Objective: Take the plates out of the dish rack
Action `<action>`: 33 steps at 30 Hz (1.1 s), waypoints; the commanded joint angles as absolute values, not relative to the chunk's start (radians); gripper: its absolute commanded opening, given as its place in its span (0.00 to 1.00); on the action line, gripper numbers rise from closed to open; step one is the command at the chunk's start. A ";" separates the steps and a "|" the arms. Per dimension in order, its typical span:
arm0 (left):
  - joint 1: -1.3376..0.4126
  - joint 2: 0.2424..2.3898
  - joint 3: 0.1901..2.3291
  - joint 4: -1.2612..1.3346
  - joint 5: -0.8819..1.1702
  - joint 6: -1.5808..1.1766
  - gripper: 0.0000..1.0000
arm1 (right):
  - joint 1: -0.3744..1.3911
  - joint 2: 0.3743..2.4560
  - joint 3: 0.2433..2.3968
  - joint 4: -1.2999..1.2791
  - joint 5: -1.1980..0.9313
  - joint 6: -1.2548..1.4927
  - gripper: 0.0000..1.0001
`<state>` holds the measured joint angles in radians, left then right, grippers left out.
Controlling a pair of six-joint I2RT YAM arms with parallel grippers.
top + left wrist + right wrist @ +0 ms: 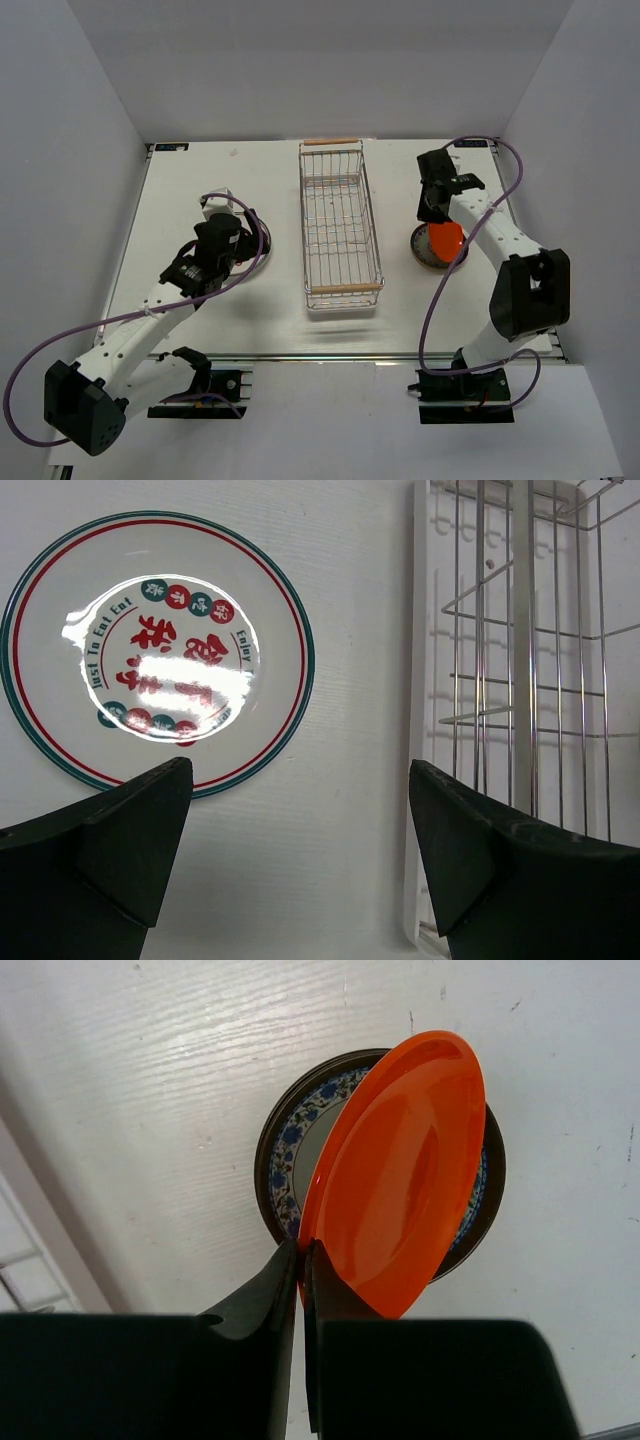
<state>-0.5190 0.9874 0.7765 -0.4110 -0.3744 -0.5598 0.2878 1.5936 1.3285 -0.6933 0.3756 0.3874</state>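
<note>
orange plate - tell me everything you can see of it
The orange plate is small, round, glossy and plain, plastic by its look. It is tilted, its rim pinched by the right gripper, above a brown-rimmed plate with a blue flower border that lies flat on the white table, right of the dish rack.

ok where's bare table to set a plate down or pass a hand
Bare: the far-left corner of the table, beyond the printed plate; the strip between that plate and the dish rack, right of the left tool; the near strip before the rack. Crowded: right of the rack, where the right tool holds the orange plate over the patterned plate.
</note>
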 commanded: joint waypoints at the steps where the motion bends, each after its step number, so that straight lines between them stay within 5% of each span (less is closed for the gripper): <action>1: -0.523 0.986 0.790 -0.420 -0.390 -0.568 0.98 | 0.281 1.626 1.345 -0.687 0.422 0.403 0.00; 8: -0.523 0.996 0.795 -0.428 -0.396 -0.572 0.98 | 0.281 1.703 1.358 -0.713 0.397 0.419 0.01; 13: -0.523 0.999 0.796 -0.428 -0.399 -0.572 0.98 | 0.284 1.695 1.350 -0.699 0.353 0.416 0.35; 26: -0.523 0.993 0.810 -0.456 -0.416 -0.589 0.98 | 0.281 1.554 1.342 -0.652 0.353 0.446 0.89; 33: -0.532 0.965 0.896 -0.544 -0.509 -0.613 0.98 | 0.284 1.266 1.129 -0.462 0.379 0.414 0.89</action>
